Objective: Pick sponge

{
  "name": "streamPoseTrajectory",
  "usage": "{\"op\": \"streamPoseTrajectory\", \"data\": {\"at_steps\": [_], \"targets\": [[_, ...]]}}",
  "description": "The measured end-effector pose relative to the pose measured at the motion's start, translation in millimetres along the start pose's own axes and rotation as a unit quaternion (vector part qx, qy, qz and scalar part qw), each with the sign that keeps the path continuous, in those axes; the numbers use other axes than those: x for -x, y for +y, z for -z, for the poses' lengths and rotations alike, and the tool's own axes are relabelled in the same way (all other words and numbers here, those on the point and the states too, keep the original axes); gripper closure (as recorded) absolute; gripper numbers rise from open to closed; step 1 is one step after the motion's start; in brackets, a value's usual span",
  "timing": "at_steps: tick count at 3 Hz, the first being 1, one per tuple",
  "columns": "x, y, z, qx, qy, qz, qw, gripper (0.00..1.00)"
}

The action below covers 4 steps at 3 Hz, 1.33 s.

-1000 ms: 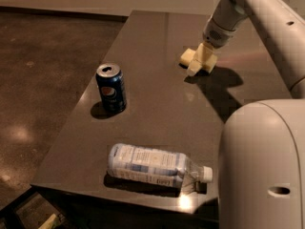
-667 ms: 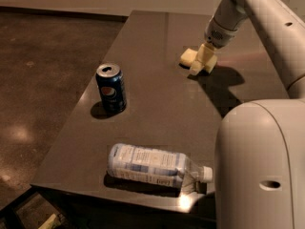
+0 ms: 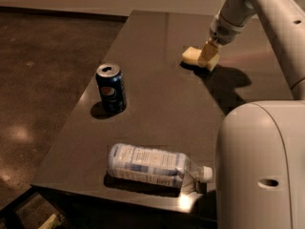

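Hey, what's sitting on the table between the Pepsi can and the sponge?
Nothing: the camera view shows only bare tabletop between the Pepsi can and the sponge. The gripper sits at the sponge, on its side away from the can.

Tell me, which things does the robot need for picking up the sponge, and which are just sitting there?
For the job:
- sponge, at the far end of the table
- gripper, down at the sponge

Just lying about:
- soda can, standing upright on the left
- water bottle, lying on its side near the front edge
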<state>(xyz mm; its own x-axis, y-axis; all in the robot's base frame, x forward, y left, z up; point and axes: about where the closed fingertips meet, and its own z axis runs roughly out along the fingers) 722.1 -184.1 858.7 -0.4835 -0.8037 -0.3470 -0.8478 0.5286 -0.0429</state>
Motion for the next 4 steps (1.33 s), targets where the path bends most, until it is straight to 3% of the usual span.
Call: {"op": "streamPoseTrajectory", "data": {"at_steps": [1,2,4], "targets": [[-2,5,27,0.002,-0.024,0.002,0.9997,0.87],[-8,11,62,-0.003,-0.044,0.004,0.999,1.0],[-9,29,127,-0.021,-0.077,0.027,0.9965,1.0]]}}
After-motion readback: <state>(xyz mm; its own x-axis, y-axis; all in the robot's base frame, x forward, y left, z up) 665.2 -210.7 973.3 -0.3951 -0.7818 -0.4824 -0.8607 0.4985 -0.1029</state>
